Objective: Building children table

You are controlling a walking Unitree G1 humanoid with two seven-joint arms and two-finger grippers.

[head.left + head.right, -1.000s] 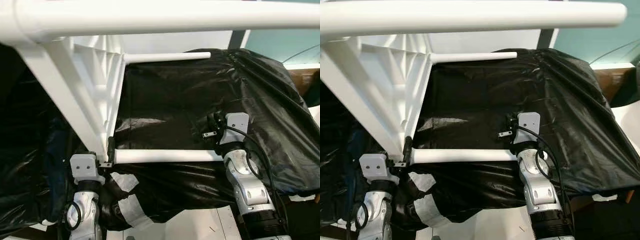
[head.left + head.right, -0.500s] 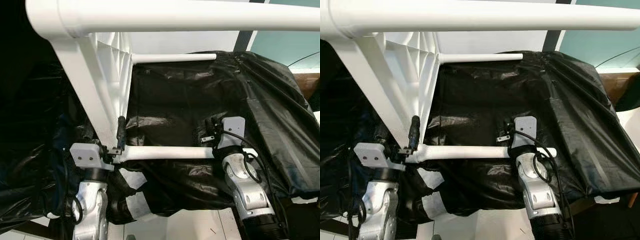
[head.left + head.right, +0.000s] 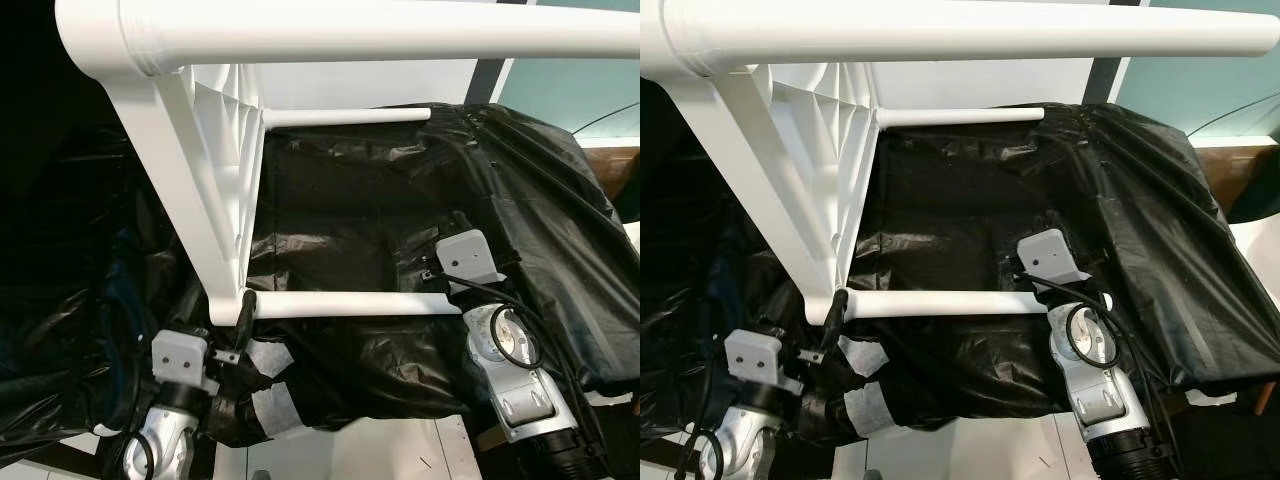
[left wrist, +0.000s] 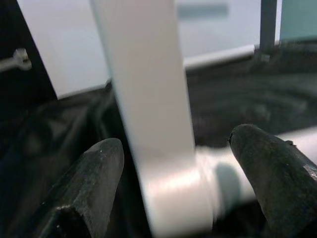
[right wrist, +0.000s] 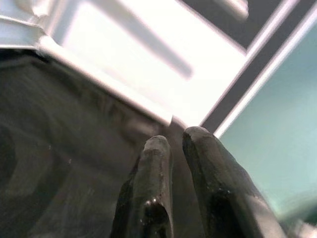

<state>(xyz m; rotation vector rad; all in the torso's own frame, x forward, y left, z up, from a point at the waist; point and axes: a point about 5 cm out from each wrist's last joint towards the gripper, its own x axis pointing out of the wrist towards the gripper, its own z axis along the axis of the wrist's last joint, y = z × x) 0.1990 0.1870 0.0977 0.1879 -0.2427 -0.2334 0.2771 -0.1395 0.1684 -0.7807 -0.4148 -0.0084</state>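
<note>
Right end effector point(image 5: 171, 148) — fingers together over black plastic sheet point(image 5: 54, 148) — white table frame point(image 5: 99, 74) beyond

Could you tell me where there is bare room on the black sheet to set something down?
The black sheet lies bare between the far leg and near leg. It is crowded at the near leg's ends, by the left end effector and right end effector.
</note>
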